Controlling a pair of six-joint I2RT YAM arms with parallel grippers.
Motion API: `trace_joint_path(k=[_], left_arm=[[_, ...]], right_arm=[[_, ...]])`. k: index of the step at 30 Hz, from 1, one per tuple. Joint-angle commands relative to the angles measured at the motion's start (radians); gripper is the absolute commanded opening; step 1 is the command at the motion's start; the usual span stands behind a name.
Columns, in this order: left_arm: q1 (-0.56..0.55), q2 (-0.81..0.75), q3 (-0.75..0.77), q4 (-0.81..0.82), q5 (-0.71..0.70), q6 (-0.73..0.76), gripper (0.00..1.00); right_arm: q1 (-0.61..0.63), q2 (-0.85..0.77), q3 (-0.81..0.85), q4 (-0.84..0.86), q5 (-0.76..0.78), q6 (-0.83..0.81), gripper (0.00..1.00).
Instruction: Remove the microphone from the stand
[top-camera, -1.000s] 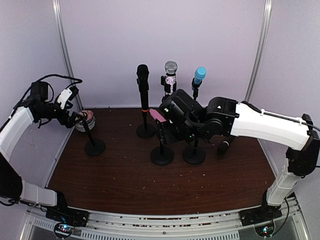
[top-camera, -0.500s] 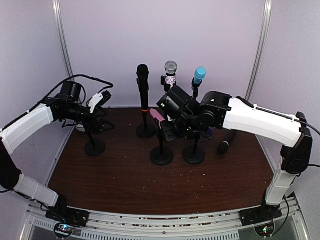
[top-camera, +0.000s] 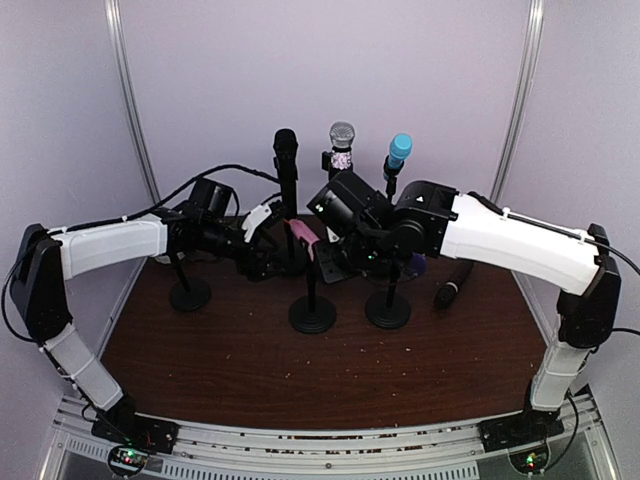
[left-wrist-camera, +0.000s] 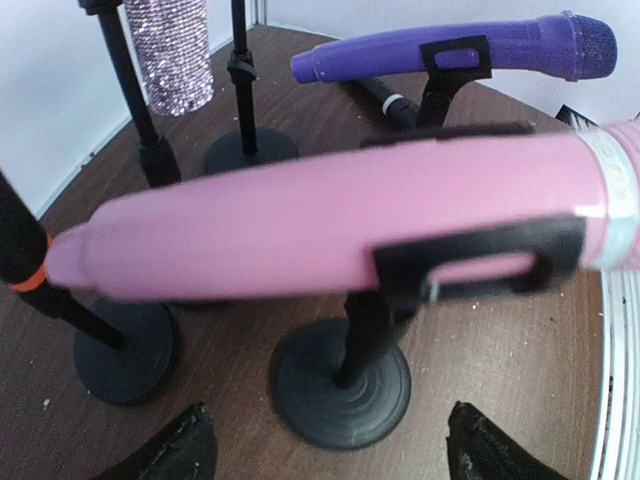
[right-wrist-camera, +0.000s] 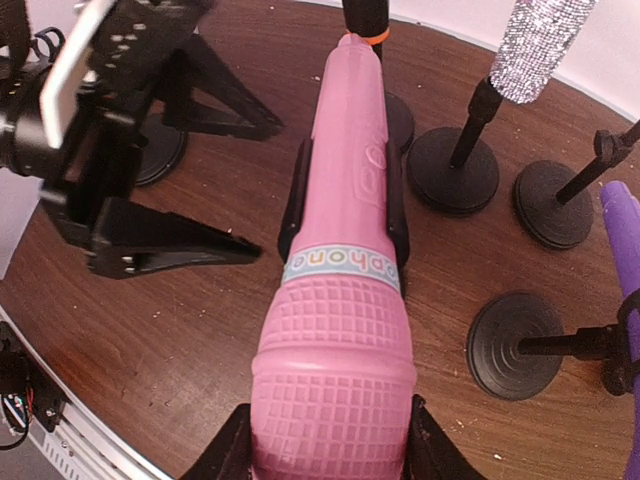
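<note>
Two white arms, right arm (top-camera: 520, 245) and left arm (top-camera: 105, 245), converge above the middle of the dark, crumb-flecked wooden desk (top-camera: 250, 370). The smooth pink microphone (right-wrist-camera: 345, 250) sits level in its black clip (left-wrist-camera: 470, 265) atop a round-based stand (top-camera: 312, 315), so it's not off yet! The right gripper (right-wrist-camera: 330, 452) pinches the waffle-gridded head. Only the right wrist view catches that texture, plus a pale lettered band. The left gripper (left-wrist-camera: 330, 435) hangs spread wide beside the body, not touching. The left wrist view shows a glossy purple microphone (left-wrist-camera: 450, 55) full length, while the right wrist view gets a sliver. A glittery handle (left-wrist-camera: 170, 50) sparkles toward the far edge.
</note>
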Motion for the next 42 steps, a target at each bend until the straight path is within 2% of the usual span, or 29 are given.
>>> trace_joint_path(k=[1,6,12,17,19,21,23,27,35,42], left_arm=[[-0.04,0.057,0.047,0.167,-0.004,-0.059,0.8],[-0.062,0.09,0.039,0.222,0.008,-0.094,0.74],[-0.071,0.081,-0.003,0.234,-0.001,-0.087,0.56],[-0.071,0.059,-0.038,0.248,0.016,-0.095,0.49],[-0.071,0.053,-0.045,0.25,0.006,-0.097,0.41],[-0.071,0.046,-0.047,0.245,-0.02,-0.092,0.25],[-0.063,0.035,-0.051,0.238,-0.043,-0.088,0.14],[-0.027,0.017,-0.06,0.225,-0.076,-0.102,0.0],[0.073,0.015,-0.087,0.244,-0.15,-0.113,0.0],[0.11,0.035,-0.089,0.26,-0.196,-0.092,0.0]], right_arm=[[0.032,0.004,0.05,0.084,-0.036,0.062,0.0],[0.052,0.009,0.027,0.12,-0.024,0.082,0.0],[0.061,0.033,0.018,0.179,-0.043,0.103,0.0],[0.063,0.053,0.037,0.203,-0.057,0.102,0.0],[0.063,0.058,0.043,0.2,-0.06,0.098,0.0],[0.063,0.058,0.042,0.196,-0.06,0.098,0.0],[0.064,0.05,0.033,0.185,-0.057,0.096,0.0],[0.064,0.015,-0.019,0.184,-0.052,0.091,0.0],[0.072,-0.08,-0.112,0.175,-0.088,0.075,0.0],[0.109,-0.164,-0.176,0.114,-0.1,0.078,0.0]])
